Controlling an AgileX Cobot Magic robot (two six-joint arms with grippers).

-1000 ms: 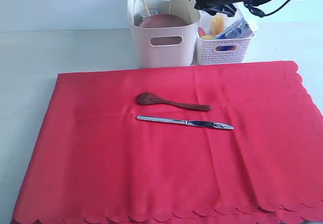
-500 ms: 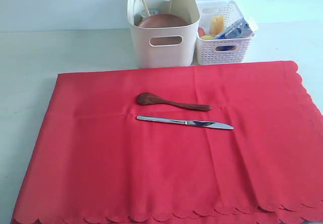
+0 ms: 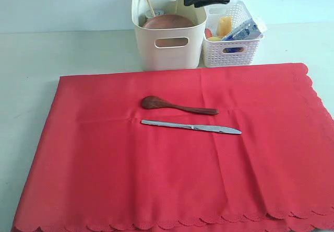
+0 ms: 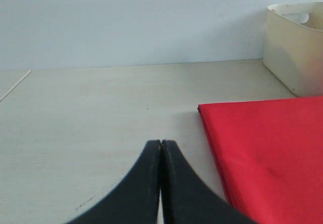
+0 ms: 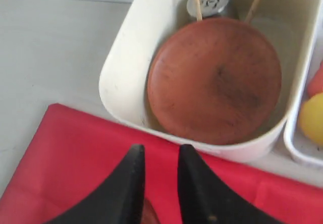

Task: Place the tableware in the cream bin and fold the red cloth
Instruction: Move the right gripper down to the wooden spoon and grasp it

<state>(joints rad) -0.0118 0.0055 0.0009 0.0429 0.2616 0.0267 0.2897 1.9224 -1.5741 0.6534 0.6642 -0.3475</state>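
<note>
Exterior view, spoon (image 3: pixel 177 105) on red cloth (image 3: pixel 104 164) in front of cream bin (image 3: pixel 169 44), lying crosswise, bowl end left, knife (image 3: pixel 190 127) parallel just in front of it, tip right, plate (image 5: pixel 214 80) inside bin, right claw (image 5: pixel 160 151) above bin, narrowly parted, empty, left claw (image 4: pixel 161 143) closed on nothing.

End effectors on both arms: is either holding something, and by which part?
Nothing is held. The left end effector is shut with nothing in it; the right end effector is slightly open, also empty.
</note>
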